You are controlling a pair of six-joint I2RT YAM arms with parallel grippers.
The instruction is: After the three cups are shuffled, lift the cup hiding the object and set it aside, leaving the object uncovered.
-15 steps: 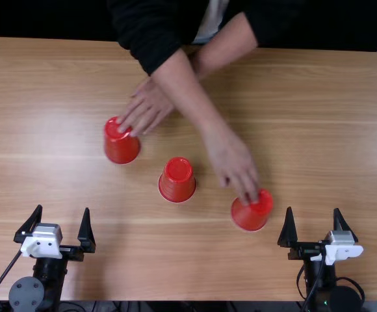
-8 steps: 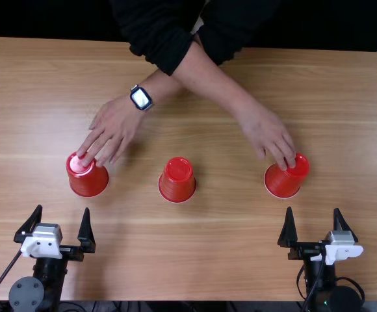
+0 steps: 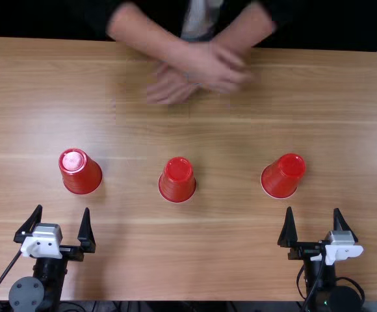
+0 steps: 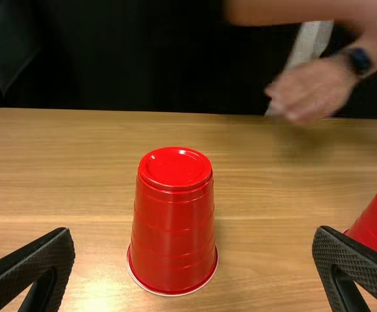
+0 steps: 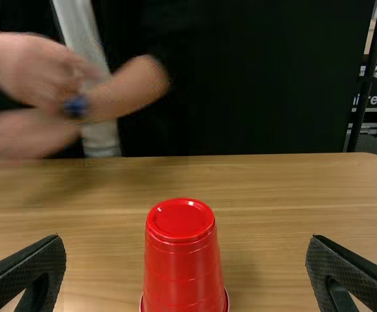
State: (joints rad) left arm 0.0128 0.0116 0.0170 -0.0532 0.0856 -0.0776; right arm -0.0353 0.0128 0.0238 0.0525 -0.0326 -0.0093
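**A:** Which cup do we go for?

**B:** Nothing here says. Three red cups stand upside down in a row. The left cup (image 3: pixel 80 172) and the right cup (image 3: pixel 282 175) are well apart from the middle cup (image 3: pixel 177 180) on either side. The object sits hidden under one of them, and I cannot tell which.

**A:** And the jaws?

**B:** Both pairs gape wide and hold nothing. The left jaws are nearer than the middle cup and off to its left, facing the left cup. The right jaws mirror them, facing the right cup.

**A:** How do we lift well?

**B:** Mind the person's hands (image 3: pixel 198 71), which are crossed beyond the middle cup and touch no cup. I'd straddle the chosen cup about mid-height and squeeze gently, since the thin wall probably buckles. Then raise it straight up so the rim clears the object, and set it down on bare wood away from the middle cup.

**A:** The surface?

**B:** The desk (image 3: pixel 344 104) is light brown wood, and it looks smooth enough that a nudged cup may slide. Beyond it the room is dark, with a black metal rack (image 5: pixel 364 78) to one side.
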